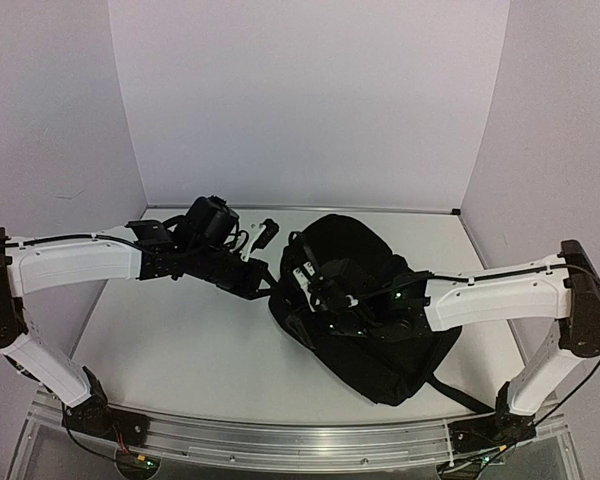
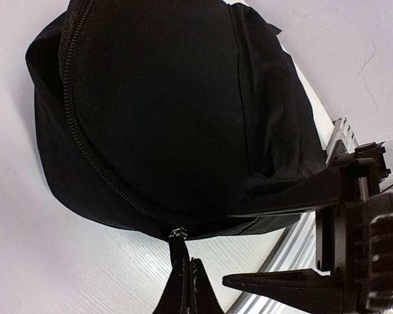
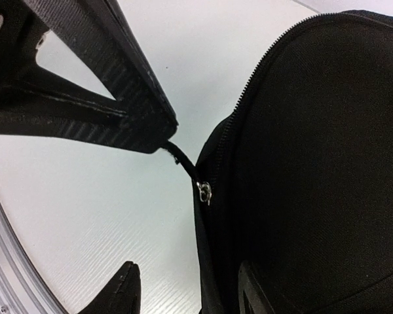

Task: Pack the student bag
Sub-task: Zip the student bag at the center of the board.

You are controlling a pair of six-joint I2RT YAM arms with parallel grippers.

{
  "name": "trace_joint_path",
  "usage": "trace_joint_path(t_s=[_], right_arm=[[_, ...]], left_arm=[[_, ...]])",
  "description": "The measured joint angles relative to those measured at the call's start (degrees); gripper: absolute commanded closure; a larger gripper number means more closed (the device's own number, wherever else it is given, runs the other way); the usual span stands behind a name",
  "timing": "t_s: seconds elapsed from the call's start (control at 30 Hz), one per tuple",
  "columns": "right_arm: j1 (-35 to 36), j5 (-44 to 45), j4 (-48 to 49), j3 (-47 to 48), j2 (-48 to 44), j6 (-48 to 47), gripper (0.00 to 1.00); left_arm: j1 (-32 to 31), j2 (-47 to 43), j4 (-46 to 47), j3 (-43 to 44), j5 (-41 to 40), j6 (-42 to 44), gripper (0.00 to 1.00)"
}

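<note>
Left end effector (image 2: 187,291) pinches zipper pull (image 2: 177,247) at 9 o'clock of backpack (image 1: 400,365); right end effector (image 3: 187,281), jaws apart, straddles that edge, likely to brace it

1. The student bag (image 1: 400,365) is big, black and soft.
2. It lies flat on the white table (image 1: 180,350), right of the middle.
3. A long zipper (image 2: 85,150) curves around its round edge. The part that shows is zipped shut.
4. A small silver zipper pull (image 3: 204,191) with a black cord sits at the bag's edge, low by the table.
5. A black strap (image 1: 460,395) sticks out at the near right corner.
</note>
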Motion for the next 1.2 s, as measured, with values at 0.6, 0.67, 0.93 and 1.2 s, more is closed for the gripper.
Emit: trace_joint_path(t_s=[0.6,0.67,0.93,1.2], right_arm=[[0.7,-0.6,4.5,-0.9,2.2,-1.6,1.0],[0.8,-1.8,5.0,-1.7,1.4,-1.2,1.0],[2.8,-6.1,5.3,-3.2,-0.1,1.0,1.0],[5.8,-11.9,4.9,-5.2,-2.6,3.8,1.0]], left_arm=[[2.5,0.0,-0.2,0.0,-3.6,-0.4,1.0],[2.9,0.0,-0.2,0.0,-3.6,-0.2,1.0],[4.9,0.0,-1.8,0.9,-3.5,3.2,1.0],[8.1,0.0,-3.4,1.7,-5.1,7.0,1.0]])
